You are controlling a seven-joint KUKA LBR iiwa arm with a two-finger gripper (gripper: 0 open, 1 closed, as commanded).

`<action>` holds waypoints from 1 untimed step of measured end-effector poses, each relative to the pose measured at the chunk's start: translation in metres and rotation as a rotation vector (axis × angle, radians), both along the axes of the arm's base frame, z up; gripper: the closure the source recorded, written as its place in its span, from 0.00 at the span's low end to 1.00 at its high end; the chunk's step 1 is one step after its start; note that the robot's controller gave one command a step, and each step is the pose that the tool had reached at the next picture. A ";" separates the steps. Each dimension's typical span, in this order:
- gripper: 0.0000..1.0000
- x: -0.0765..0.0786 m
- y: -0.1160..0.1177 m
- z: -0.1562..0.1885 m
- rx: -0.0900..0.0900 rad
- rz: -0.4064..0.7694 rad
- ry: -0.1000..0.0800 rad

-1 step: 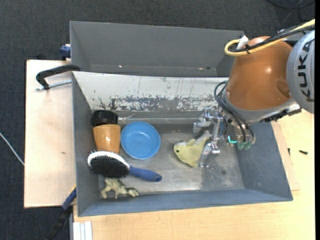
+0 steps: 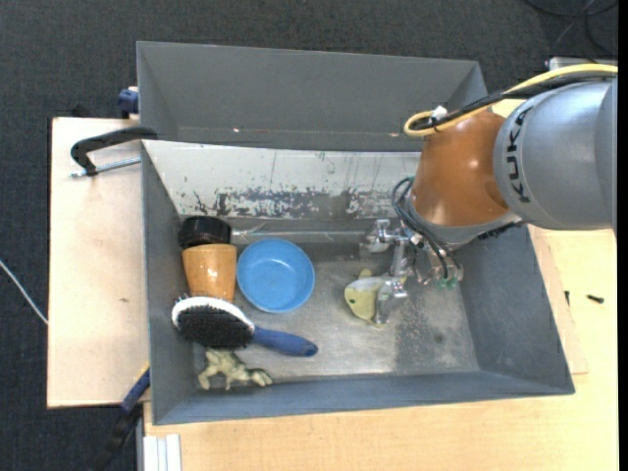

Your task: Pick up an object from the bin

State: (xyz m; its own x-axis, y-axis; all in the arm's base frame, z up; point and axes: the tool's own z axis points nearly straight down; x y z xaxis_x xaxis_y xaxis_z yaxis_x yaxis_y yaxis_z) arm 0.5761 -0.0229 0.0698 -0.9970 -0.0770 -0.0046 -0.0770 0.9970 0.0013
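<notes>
Camera view, looking down into the grey metal bin [image 2: 294, 96]. The arm enters from the right, its orange wrist cover above the bin's right half. The gripper [image 2: 386, 261] hangs low over the floor, right of centre. Its two metal fingertips [image 2: 381, 232] stand apart, so the claw reads as open, with nothing between them.

The nearer tip lies against the upper right edge of a small pale yellow-green object [image 2: 364, 300]. This is a flat, irregular lump on the bare floor, a little right of the middle of the bin. Whether metal and lump actually touch cannot be settled from this angle. It is the thing closest to the gripper.

The other contents sit in the left half, well apart from the claw:
- a round blue bowl [image 2: 276, 275], upright
- a tan cup with a black cap [image 2: 208, 258], lying just left of the bowl
- a brush [image 2: 231, 327] with black bristles, a white rim and a blue handle pointing right, just below the cup and bowl
- a small olive toy figure [image 2: 233, 371], against the near wall
</notes>
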 end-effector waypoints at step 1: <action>1.00 0.000 0.000 0.005 -0.001 0.002 0.000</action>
